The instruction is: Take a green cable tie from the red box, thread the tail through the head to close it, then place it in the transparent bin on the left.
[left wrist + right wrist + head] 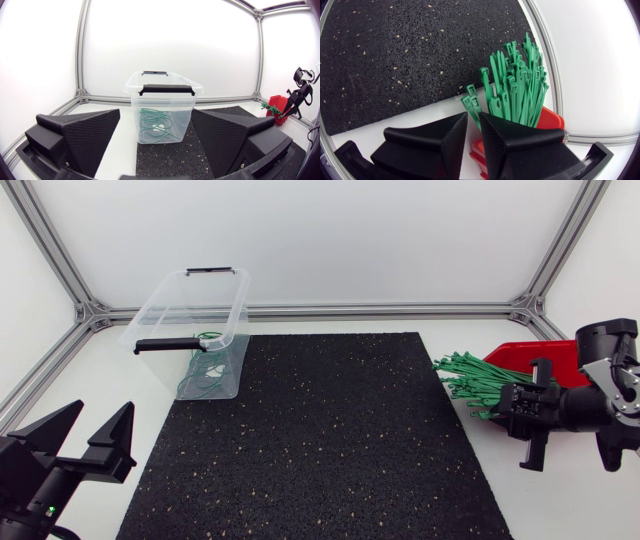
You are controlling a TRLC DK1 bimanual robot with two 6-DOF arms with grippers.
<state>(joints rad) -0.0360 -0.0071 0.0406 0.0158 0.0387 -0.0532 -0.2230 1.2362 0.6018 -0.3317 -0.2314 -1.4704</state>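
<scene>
Table is white, with the black speckled mat covering its middle. Transparent bin sits at the mat's far left corner, partly on the mat, with no lid and a black handle on its near end. Left gripper is parked over the table's near left corner, well apart from the bin, with its fingers spread wide and nothing between them. The left wrist view looks straight at the bin through that gap. Right gripper is at the right edge of the table, pointing in at the ties. It's right up against the bundle, but I can't tell whether it's clamped on one. Red box is at the far right, beside the mat's edge and partly hidden by the right arm. Green cable ties stick out of the box as a loose fan, heads toward the mat, still straight. A few closed green loops lie on the bin floor.
</scene>
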